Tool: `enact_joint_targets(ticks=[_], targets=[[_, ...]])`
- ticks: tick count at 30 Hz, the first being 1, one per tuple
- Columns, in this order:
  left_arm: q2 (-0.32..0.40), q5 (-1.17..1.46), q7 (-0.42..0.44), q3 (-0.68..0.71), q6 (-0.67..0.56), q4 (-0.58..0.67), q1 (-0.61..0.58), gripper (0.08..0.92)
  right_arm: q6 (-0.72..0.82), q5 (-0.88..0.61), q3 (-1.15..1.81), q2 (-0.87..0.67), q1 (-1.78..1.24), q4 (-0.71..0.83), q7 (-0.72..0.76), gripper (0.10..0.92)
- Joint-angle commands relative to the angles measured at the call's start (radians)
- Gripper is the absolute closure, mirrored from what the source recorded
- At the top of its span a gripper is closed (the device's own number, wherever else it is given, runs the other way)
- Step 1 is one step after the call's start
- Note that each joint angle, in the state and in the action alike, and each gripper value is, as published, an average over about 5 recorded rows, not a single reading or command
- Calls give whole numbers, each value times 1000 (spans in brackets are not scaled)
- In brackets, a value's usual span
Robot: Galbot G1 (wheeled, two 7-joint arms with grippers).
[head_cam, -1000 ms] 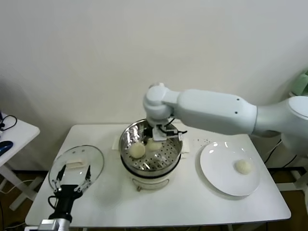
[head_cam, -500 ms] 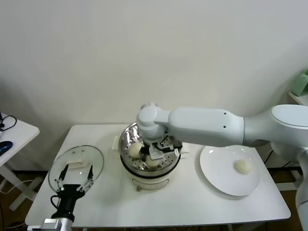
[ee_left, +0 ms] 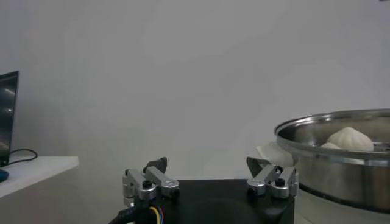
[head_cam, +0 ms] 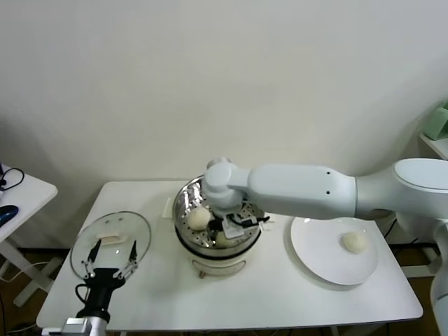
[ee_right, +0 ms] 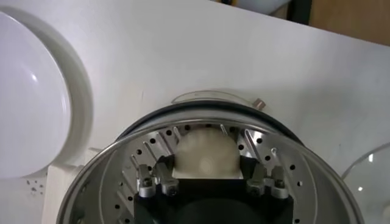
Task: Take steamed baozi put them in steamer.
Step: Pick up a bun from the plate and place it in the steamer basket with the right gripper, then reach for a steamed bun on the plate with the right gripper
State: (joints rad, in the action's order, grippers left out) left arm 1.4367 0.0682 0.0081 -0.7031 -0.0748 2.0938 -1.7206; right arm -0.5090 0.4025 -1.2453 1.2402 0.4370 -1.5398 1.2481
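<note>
The steamer (head_cam: 179, 210) stands mid-table, a shiny perforated basket on a white base. My right gripper (head_cam: 234, 224) reaches down into it, opening around a cream-white baozi (ee_right: 205, 151) that rests on the perforated floor near the rim (ee_right: 183, 113); its black pads sit against the bun's two sides. In the head view this bun (head_cam: 222, 240) peeks out below the gripper. Another baozi (head_cam: 199, 218) lies in the basket's left part. One more baozi (head_cam: 355, 241) sits on the white plate (head_cam: 315, 248). My left gripper (head_cam: 110, 256) waits open at the table's front left.
A round glass lid (head_cam: 112, 236) lies flat at the left, just beyond the left gripper. The plate is right of the steamer. From the left wrist the steamer (ee_left: 332, 167) shows to the side with a baozi (ee_left: 350, 139) above its rim.
My right gripper carried its baozi from the back of the basket toward the near side and lowered it to the floor. The left arm has stayed put.
</note>
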Motion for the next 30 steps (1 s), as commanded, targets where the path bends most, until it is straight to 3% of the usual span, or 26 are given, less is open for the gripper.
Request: enact_joint_targets(ticks=[1, 8, 18, 23, 30], targets=[[1, -1, 0, 0, 1, -1, -1, 177, -16, 29, 1, -4, -8, -3, -18, 309], [-1, -3, -1, 0, 3, 3, 1, 177, -24, 25, 25, -13, 0, -4, -22, 210], [-8, -2, -1, -1, 4, 2, 1, 177, -22, -72, 118, -98, 96, -8, -18, 203], [-17, 2, -2, -1, 3, 0, 2, 177, 193, -239, 111, -207, 185, 20, -23, 203], [-29, 10, -1, 2, -1, 6, 5, 177, 535, -653, -60, -452, 300, 101, -37, 203]])
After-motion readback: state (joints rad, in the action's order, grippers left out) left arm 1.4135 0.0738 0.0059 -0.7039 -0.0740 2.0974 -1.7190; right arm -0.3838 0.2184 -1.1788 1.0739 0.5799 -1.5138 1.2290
